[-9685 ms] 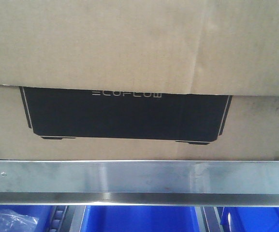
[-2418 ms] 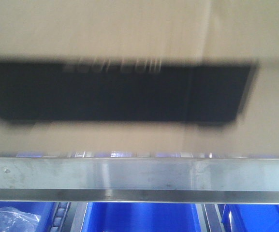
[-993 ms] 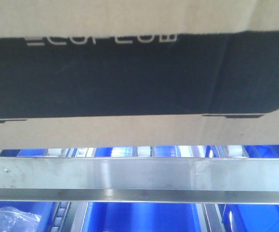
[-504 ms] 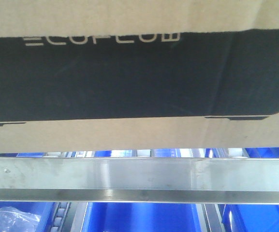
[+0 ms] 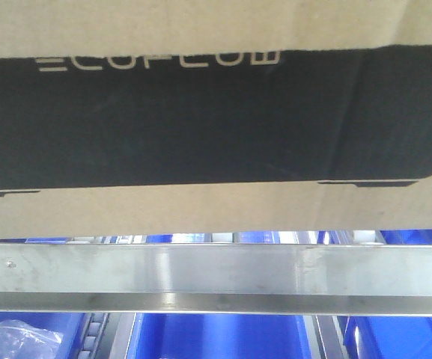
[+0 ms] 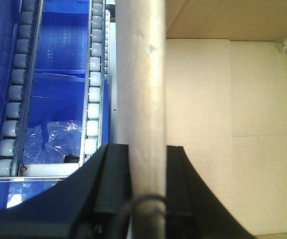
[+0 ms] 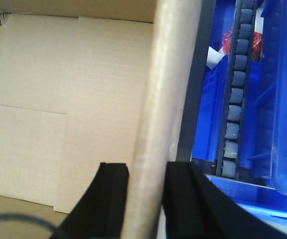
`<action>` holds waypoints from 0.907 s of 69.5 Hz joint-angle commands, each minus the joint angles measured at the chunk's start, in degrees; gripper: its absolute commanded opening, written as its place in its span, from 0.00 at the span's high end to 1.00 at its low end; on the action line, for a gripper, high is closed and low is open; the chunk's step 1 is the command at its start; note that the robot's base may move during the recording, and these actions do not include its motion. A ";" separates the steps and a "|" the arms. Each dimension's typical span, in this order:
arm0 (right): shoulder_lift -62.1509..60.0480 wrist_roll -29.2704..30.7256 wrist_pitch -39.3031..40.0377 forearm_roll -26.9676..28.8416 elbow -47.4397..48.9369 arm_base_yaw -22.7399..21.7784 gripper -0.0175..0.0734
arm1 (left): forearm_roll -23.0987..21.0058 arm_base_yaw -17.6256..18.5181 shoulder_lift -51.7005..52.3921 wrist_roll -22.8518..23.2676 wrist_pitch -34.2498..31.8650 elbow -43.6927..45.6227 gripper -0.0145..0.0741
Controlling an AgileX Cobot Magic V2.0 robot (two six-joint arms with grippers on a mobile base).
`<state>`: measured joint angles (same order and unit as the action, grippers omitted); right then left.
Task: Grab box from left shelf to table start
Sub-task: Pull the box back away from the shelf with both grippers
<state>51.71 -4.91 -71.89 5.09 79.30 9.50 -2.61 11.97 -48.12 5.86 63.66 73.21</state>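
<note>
Wrist views: left gripper (image 6: pixel 145 152) and right gripper (image 7: pixel 146 172) each press on a side of the box (image 6: pixel 208 99).
Front view: brown cardboard, black ECOFLOW panel (image 5: pixel 216 112).

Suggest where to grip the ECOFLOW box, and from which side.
ECOFLOW box: the two upright side walls, from the left and right; the closed box exposes no thin wall edges a pincer can straddle. The left pincer and right pincer press inward on one each, likely balanced.
</note>
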 commanded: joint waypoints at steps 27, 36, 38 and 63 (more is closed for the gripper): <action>-0.62 1.50 2.35 -1.68 2.26 -0.32 0.74 | -2.23 0.16 0.55 0.29 -6.99 2.22 0.95; -0.62 1.50 2.35 -1.68 2.26 -0.32 0.74 | -2.23 0.16 0.00 0.29 -6.99 2.22 0.95; -0.62 1.50 2.35 -1.68 2.26 -0.32 0.74 | -2.23 0.16 -0.12 0.29 -6.99 2.22 0.95; -0.62 1.50 2.29 -1.68 2.26 -0.32 0.74 | -2.23 0.16 -6.31 0.29 -6.99 2.22 0.95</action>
<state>51.71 -5.11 -71.89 3.84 79.30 9.50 -3.86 11.97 -53.29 5.86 62.97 73.21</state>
